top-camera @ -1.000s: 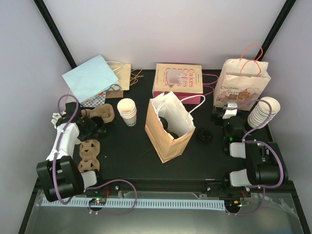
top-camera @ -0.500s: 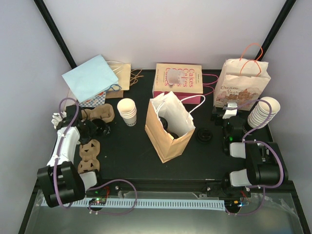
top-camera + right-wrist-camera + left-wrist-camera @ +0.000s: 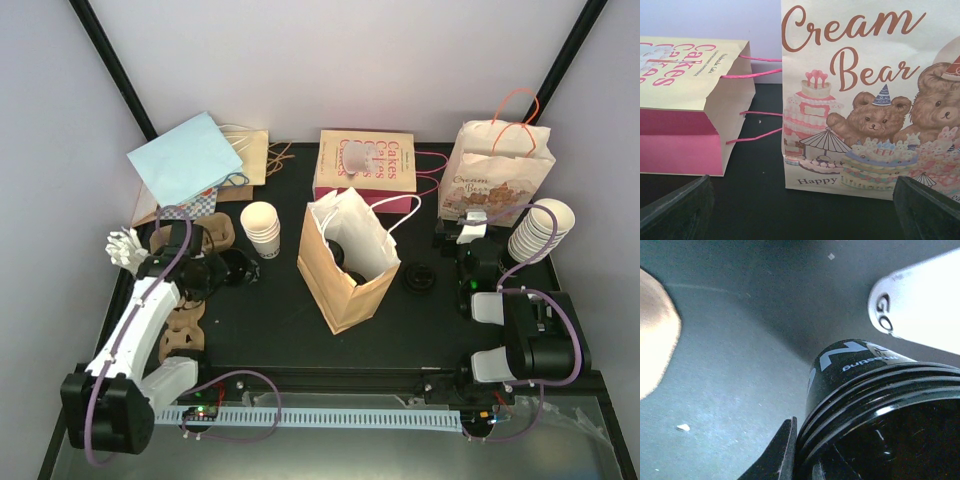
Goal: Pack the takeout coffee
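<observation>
My left gripper is out over the table just left of the cream cup stack. It is shut on a stack of black cups, and one fingertip presses its rim. The other finger is hidden. A black lid lies on the table right of the open brown paper bag. No single cream cup shows, and something dark sits inside the bag. My right gripper is open and empty, facing the Cream Bear bag.
Brown pulp cup carriers lie by the left arm, with another behind. Another cup stack is at the right. A light blue bag and a pink Cakes bag stand at the back.
My left arm has reached right and forward, from beside the carriers toward the cup stack, carrying the black cups. The right arm has not moved.
</observation>
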Tool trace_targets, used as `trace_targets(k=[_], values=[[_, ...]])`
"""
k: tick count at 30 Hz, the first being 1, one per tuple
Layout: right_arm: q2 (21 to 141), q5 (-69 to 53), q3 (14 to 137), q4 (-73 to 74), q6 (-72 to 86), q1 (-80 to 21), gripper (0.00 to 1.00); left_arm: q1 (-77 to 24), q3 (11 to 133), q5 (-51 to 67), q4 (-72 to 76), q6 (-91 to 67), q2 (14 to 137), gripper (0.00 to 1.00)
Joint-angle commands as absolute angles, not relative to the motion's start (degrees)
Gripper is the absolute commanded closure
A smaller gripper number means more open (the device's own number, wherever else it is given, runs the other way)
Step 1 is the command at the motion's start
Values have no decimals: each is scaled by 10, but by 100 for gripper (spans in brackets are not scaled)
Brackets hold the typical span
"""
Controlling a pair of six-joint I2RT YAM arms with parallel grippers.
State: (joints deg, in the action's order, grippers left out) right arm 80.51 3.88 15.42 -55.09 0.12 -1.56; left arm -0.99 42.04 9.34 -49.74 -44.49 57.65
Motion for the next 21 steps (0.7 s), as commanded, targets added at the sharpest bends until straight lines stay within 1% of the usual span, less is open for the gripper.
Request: trace_targets(k=[1, 4, 9, 16, 18, 19, 20, 21], values=[[802, 38, 163, -580, 5, -12, 0, -81, 423, 76, -509, -510, 563, 98], [802, 38, 163, -580, 5, -12, 0, -121, 429, 65, -510, -531, 572, 99], [802, 38, 163, -580, 5, -13, 0, -159, 435, 50, -502, -550, 590, 98], [802, 38, 163, -580, 5, -12, 0, -173, 445, 42, -495, -549, 616, 89], [803, 38, 163, -580, 4, -12, 0, -174, 448, 45, -492, -549, 620, 82], [802, 38, 164, -581, 5, -13, 0, -175, 448, 46, -491, -547, 621, 75], [802, 38, 163, -580, 5, -12, 0, -175, 450, 46, -491, -547, 622, 64], [802, 38, 163, -581, 5, -12, 0, -175, 452, 46, -492, -545, 622, 60]])
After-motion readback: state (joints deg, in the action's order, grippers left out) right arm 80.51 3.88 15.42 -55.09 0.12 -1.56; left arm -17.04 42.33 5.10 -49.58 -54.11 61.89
